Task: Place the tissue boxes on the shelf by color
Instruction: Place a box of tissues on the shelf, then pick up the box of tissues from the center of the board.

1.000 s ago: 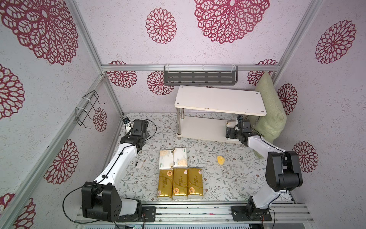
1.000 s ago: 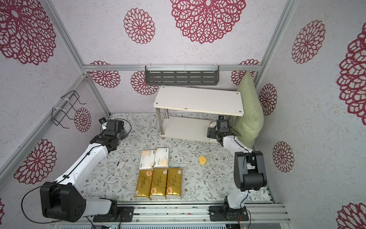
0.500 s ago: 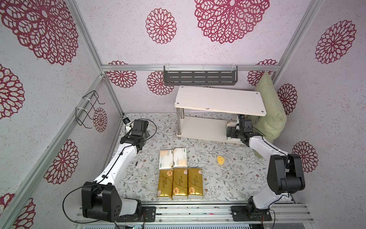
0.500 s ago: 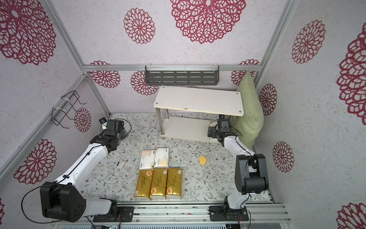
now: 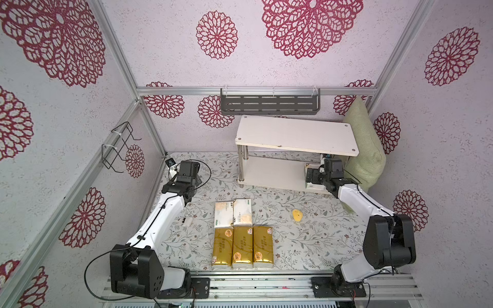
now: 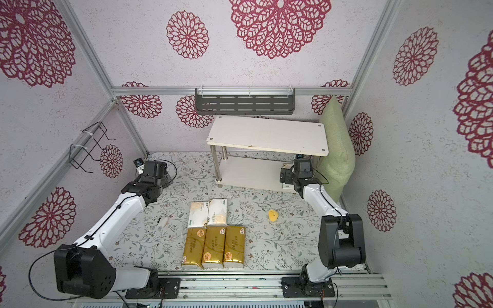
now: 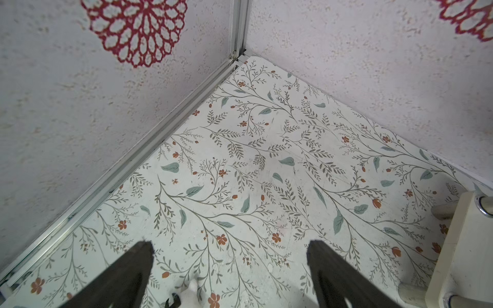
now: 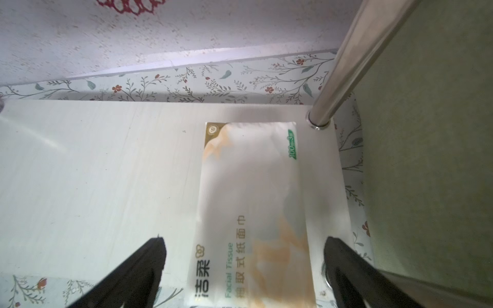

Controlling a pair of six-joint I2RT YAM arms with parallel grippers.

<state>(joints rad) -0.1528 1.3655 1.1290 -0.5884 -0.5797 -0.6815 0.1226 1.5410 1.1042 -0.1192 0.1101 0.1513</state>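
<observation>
Currently, one white tissue pack [image 8: 250,208] lies flat on the lower shelf board [image 8: 106,160], beside a chrome leg [image 8: 344,61]. The right pincer [image 8: 244,241] stands wide astride it, gripping nothing. Withdraw straight back, clear of the leg and the green cushion [image 8: 426,133]. The left pincer [image 7: 229,244], also wide, hovers over the floral desk [image 7: 266,160]. Two white packs [image 5: 241,213] and three gold packs [image 5: 242,246] wait mid-desk between patterned walls [image 5: 165,53].

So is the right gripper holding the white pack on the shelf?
No, the right gripper stands open, clear of the pack on the shelf.
</observation>
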